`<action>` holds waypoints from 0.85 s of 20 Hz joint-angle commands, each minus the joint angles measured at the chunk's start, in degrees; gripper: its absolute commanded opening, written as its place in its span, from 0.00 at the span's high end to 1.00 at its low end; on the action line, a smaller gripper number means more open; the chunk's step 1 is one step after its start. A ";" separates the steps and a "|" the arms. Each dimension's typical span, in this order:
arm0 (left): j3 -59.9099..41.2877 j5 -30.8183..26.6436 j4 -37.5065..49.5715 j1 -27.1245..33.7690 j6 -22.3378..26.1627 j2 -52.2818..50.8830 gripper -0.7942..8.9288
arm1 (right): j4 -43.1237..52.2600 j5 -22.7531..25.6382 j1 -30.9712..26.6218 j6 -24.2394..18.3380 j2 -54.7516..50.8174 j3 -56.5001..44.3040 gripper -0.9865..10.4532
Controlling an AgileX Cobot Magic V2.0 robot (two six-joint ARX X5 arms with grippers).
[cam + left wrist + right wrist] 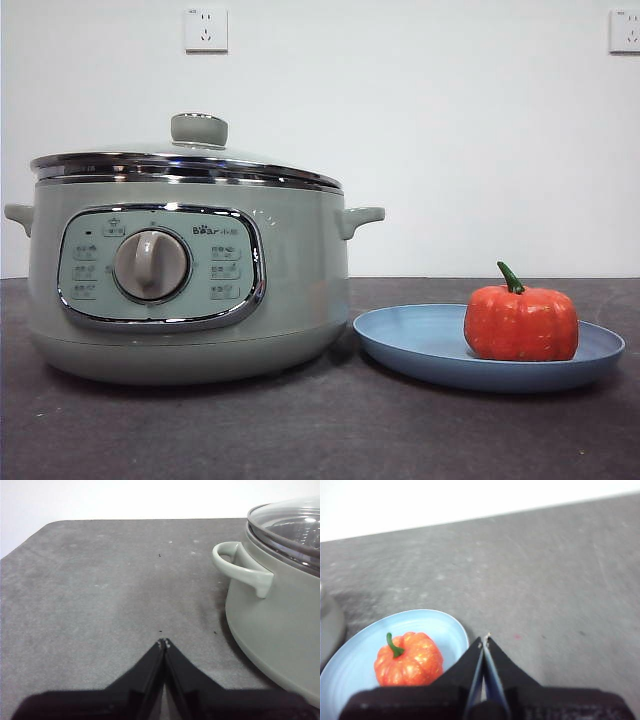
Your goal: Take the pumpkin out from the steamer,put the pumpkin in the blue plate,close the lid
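1. Already the pumpkin (520,322) sits upright in the plate (420,345), and the lid (190,160) rests on the steamer (190,300), so the task looks finished.
2. The left gripper (163,642) hangs over bare desk (100,590) with its fingers clenched on nothing; the steamer's handle (242,567) is off to one side of the fingers, well apart.
3. The right gripper (484,639) also has its fingers clenched and empty; the pumpkin lies just beside them, not touching.
4. What is left, I judge, is only to keep both arms clear: lift away straight, without brushing the plate rim or the lid's knob (199,129).
5. The lid seems level on the rim, so I think no push is needed.
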 commanded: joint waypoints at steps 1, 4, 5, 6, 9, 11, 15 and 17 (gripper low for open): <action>-0.87 -0.02 -0.07 0.22 -0.31 -0.15 0.92 | 5.95 -4.74 -1.49 -6.10 -2.34 -6.10 0.93; -0.87 -0.02 -0.07 0.22 -0.33 -0.15 0.92 | 7.52 -5.22 -1.46 -6.36 -3.74 -9.25 0.93; -0.87 -0.02 -0.07 0.22 -0.31 -0.15 0.92 | 7.39 -5.20 -1.46 -6.03 -4.13 -9.81 0.93; -0.87 -0.02 -0.07 0.22 -0.31 -0.15 0.92 | 7.48 -5.18 -1.46 -5.92 -4.55 -10.38 0.93; -0.87 -0.02 -0.07 0.22 -0.33 -0.15 0.92 | 8.04 -5.16 -1.46 -6.03 -5.05 -10.51 0.93; -0.87 -0.02 -0.07 0.22 -0.31 -0.15 0.92 | 8.00 -4.83 -1.46 -5.99 -5.05 -10.51 0.93; -0.87 -0.02 -0.07 0.22 -0.31 -0.15 0.92 | 8.04 -4.81 -1.40 -5.99 -5.03 -10.47 0.93; -0.87 -0.02 -0.07 0.22 -0.31 -0.15 0.92 | 8.02 -4.76 -1.40 -5.99 -5.03 -10.47 0.93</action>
